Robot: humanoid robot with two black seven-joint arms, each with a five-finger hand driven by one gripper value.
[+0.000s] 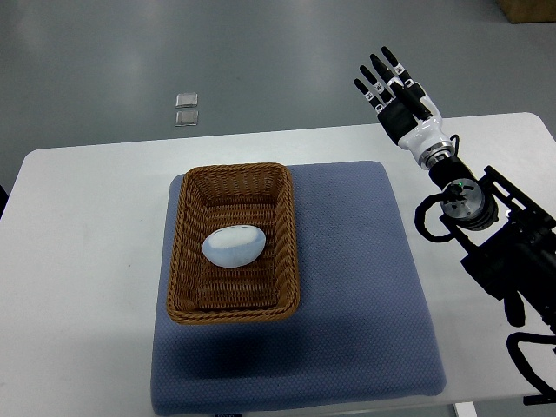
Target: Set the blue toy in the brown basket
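A pale blue, egg-shaped toy (234, 246) lies inside the brown wicker basket (185, 226), near its middle. The basket stands on a blue-grey mat (356, 261) on the white table. My right hand (388, 87) is raised past the table's far edge, well to the right of the basket, its fingers spread and holding nothing. Its black arm (486, 226) runs down along the right side of the picture. No left arm shows.
The white table (87, 261) extends left of the mat. Two small clear squares (187, 109) lie on the grey floor beyond the table. A brown box corner (530, 9) shows at the top right.
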